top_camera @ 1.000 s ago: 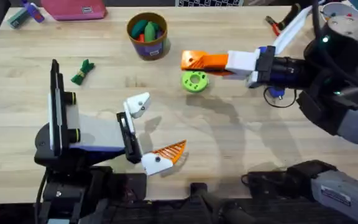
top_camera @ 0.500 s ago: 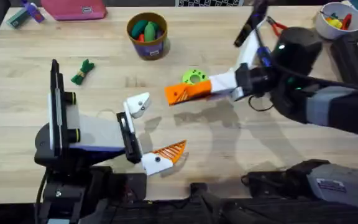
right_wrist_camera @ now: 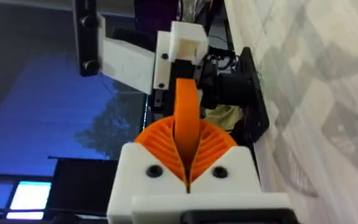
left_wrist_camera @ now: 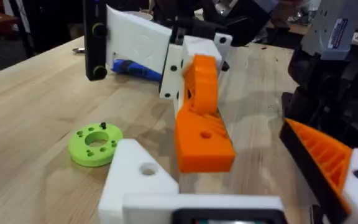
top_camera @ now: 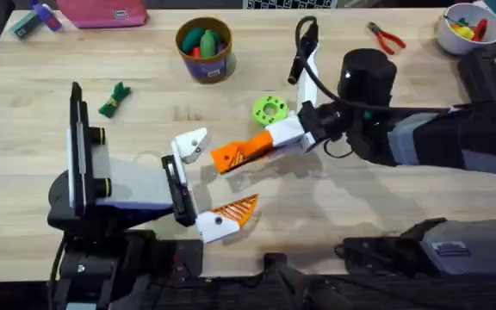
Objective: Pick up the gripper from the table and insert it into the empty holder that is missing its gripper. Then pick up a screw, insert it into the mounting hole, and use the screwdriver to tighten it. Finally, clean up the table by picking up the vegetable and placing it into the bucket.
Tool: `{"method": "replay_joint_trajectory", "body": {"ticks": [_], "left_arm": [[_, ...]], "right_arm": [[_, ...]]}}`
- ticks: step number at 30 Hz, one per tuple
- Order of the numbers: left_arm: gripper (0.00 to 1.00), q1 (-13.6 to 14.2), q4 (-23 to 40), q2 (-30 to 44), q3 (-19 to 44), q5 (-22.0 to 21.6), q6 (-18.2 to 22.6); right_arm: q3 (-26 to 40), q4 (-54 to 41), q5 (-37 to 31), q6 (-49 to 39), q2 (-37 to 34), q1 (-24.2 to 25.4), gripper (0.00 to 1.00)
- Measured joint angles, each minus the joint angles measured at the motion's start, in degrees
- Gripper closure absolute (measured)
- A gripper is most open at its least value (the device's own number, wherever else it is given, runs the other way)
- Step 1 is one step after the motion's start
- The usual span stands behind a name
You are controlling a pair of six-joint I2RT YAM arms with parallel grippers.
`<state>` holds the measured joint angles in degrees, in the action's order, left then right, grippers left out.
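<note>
My right gripper [top_camera: 267, 145] reaches across the table, shut on the orange wedge-shaped gripper [top_camera: 229, 157]. In the right wrist view its ribbed pads [right_wrist_camera: 211, 146] clamp the gripper [right_wrist_camera: 186, 115]. The wedge hangs just right of the empty white holder [top_camera: 189, 145], close but apart. My left gripper [top_camera: 213, 179] stands open: one finger is the bare holder [left_wrist_camera: 138, 180] with its hole, the other carries an orange pad [left_wrist_camera: 325, 155]. The held gripper [left_wrist_camera: 201, 124] floats between them. The green vegetable [top_camera: 114, 99] lies at the left. The bucket [top_camera: 203, 62] stands at the back. I cannot make out the screwdriver.
A flat green ring [top_camera: 269, 109] with a small dark screw [left_wrist_camera: 102, 126] on it lies behind the right gripper. Red-handled pliers [top_camera: 386, 36] and a white bowl [top_camera: 455, 34] sit at the back right. A pink case [top_camera: 102, 12] lies at the back left.
The right arm has swung left and toward me with the orange gripper, from beside the green ring to just next to the empty holder. The left arm has stayed still.
</note>
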<state>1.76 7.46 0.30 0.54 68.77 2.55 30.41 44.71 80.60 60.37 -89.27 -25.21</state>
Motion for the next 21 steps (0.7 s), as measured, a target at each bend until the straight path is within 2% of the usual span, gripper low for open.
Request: {"method": "replay_joint_trajectory", "body": {"ticks": [11,21], "left_arm": [[0.013,0.0,0.0,0.0,0.0,0.0,0.0],[0.013,0.0,0.0,0.02,0.0,0.0,0.0]], "right_arm": [[-1.84,14.03,-1.84,10.0,0.0,-0.07,0.993],[-2.84,14.67,-3.45,13.84,0.0,-0.77,0.993]]}}
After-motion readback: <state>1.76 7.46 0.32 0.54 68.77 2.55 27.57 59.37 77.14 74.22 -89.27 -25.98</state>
